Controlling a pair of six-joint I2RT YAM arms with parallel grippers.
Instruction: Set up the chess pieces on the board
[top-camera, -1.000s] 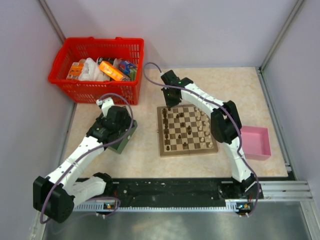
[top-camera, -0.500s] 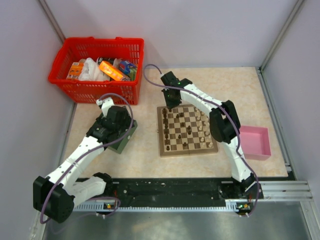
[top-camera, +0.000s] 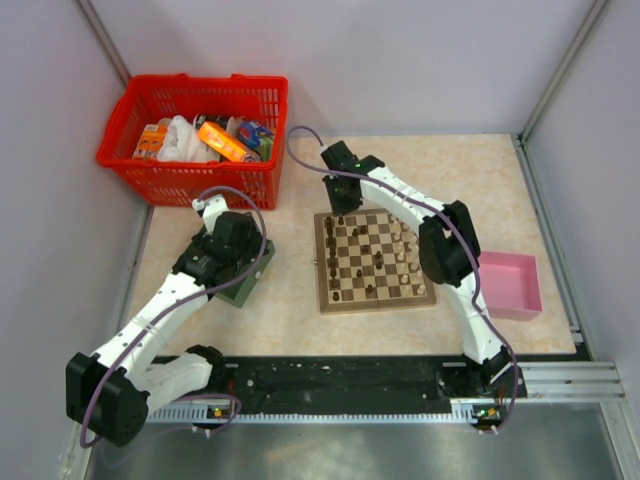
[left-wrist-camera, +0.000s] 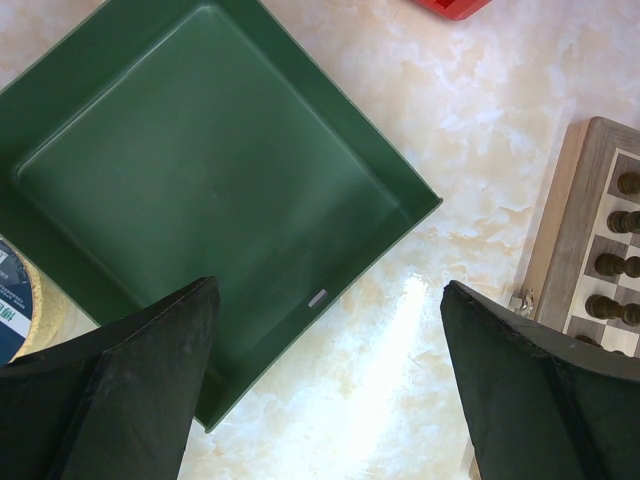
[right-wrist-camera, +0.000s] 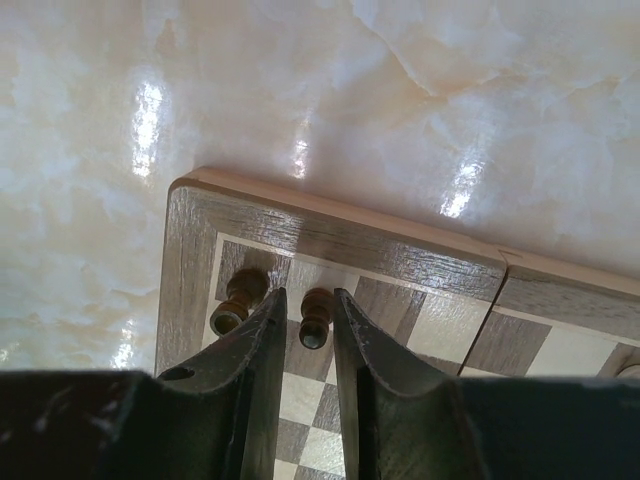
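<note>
Board rests on glossy marbled tabletop (pale walls).

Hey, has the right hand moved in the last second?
Yes, slightly: in the top view the right hand has stayed at the board's far left corner, only dropping a touch and opening its fingers slightly.

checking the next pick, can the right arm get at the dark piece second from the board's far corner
Likely yes: the right pincer sits right at that dark piece, a finger on either side; only the corner piece beside it crowds one finger.
</note>
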